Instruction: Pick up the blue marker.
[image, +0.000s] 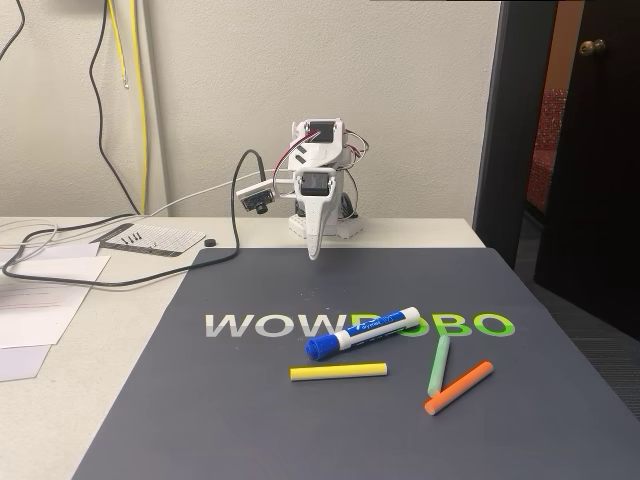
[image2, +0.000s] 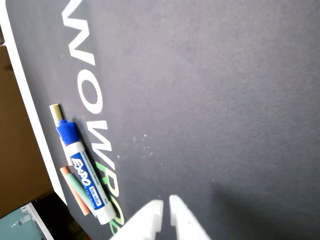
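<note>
**Pincer hanging clear, marker untouched**

Pincer (image: 314, 250) is hanging tips-down near the mat's (image: 250, 420) far edge, nearly closed, holding nothing. Marker (image: 362, 332) is lying well ahead of it, nearer the camera, on the logo; in wrist view lower left (image2: 82, 167). Reach looks not yet started.

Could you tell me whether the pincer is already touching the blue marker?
No, the pincer hangs near the mat's far edge, well apart from the blue marker.

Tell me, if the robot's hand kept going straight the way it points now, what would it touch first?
Probably bare dark mat. The hand points down near the mat's far edge; the blue marker lies nearer the camera, off that line.
</note>
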